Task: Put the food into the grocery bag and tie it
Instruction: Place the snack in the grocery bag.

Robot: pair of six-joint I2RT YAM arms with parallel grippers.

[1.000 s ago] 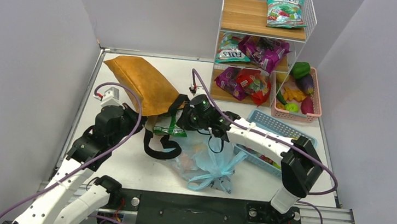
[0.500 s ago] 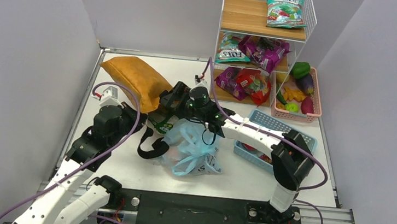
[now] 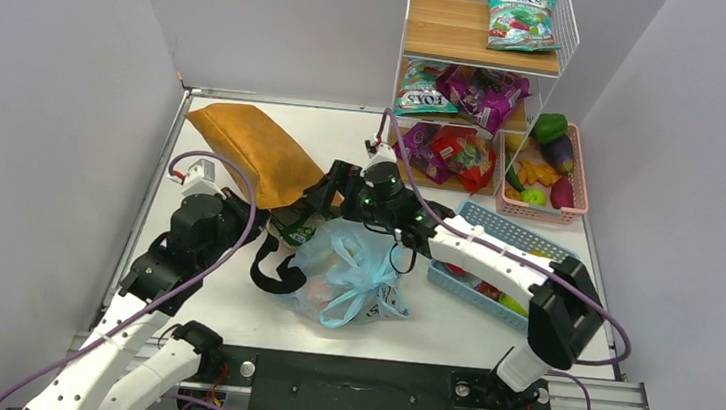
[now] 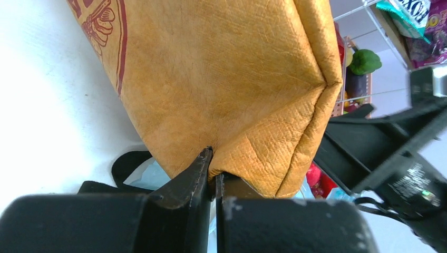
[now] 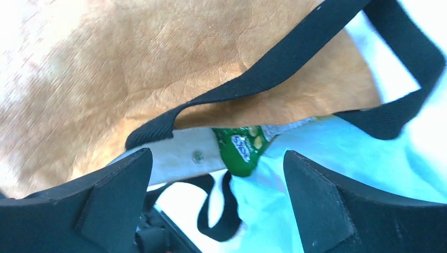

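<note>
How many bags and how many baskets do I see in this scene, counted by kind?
Bags: 2 (tan-orange tote, light blue plastic bag)
Baskets: 2 (blue basket, pink basket)
Total: 4

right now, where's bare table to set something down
Bare table lies behind the tan tote, between it and the wire shelf. There is also some along the near edge, right of the grocery bag and in front of the blue basket. The middle is crowded: black straps, bag and the open right hand meet there.
</note>
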